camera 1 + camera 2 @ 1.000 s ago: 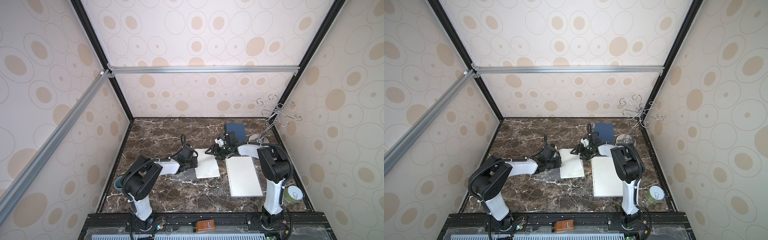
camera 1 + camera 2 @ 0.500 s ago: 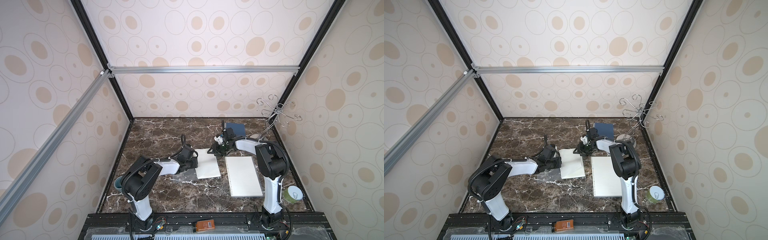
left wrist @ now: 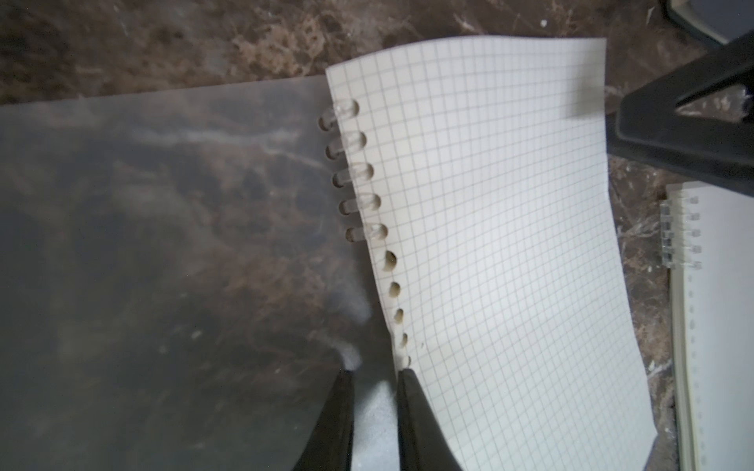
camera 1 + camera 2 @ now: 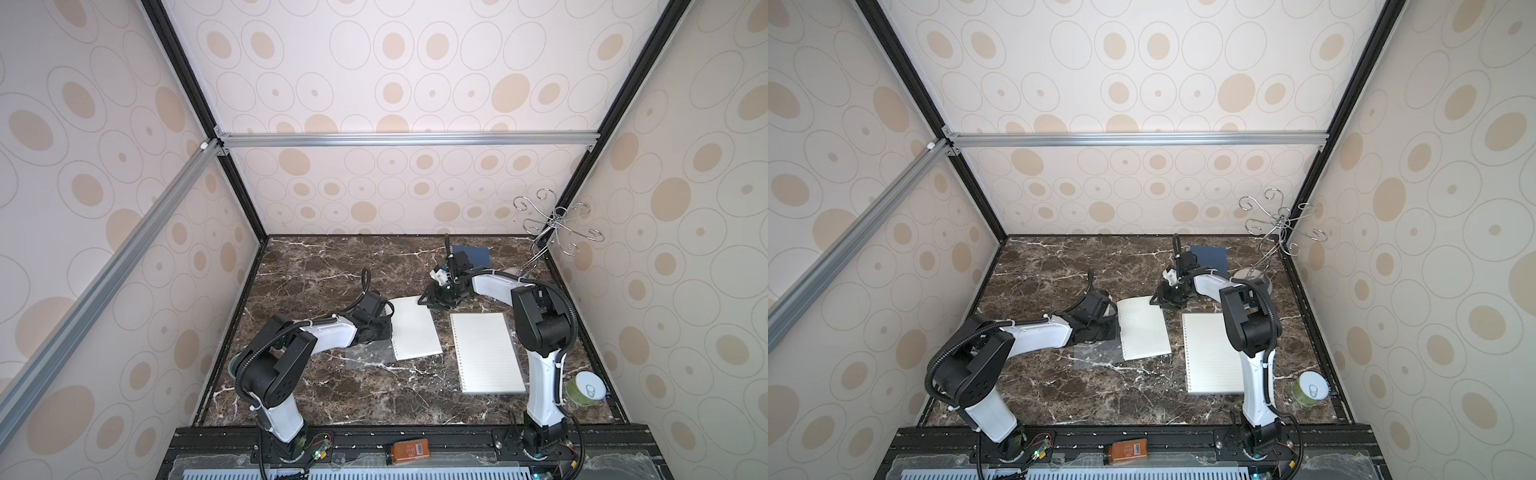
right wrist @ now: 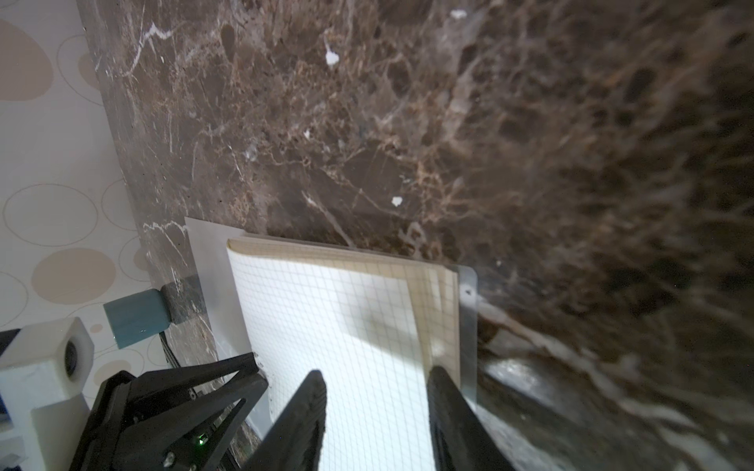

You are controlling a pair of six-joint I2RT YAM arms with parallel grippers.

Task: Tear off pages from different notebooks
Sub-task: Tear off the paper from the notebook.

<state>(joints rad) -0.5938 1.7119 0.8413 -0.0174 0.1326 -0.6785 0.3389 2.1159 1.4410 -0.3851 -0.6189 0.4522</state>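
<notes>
Small notebook (image 4: 413, 328): open on the bench (image 4: 332, 266), lying between the two pincers.
Clear cover (image 3: 163, 244): folded out flat on the side of the left pincer (image 3: 374, 373) away from the sheet.
Top page (image 3: 489, 244): grid sheet, partly free. The punched holes nearest the left pincer stand clear of the rings (image 3: 351, 142). Five rings farther from it are still threaded through the sheet.
Left pincer: at the binding edge, jaws a narrow gap apart. One tip is at the punched edge, the other over the cover. Nothing visibly pinched.
Right pincer (image 5: 377, 371): low at the sheet's outer edge, opposite the binding. Jaws spread with the sheet beneath them and a corner curled up beside one tip. No hold shown.
Large notebook (image 4: 486, 353): lined, just beside the right pincer, toward that arm's base. No tear visible.
Blue notebook (image 4: 473, 253): closed, just behind the right pincer.
Loose pages: none visible.
Progress: early, by my judgement. The first sheet is about half released. Left to do: strip it from the remaining rings, then take pages from the other two notebooks.
</notes>
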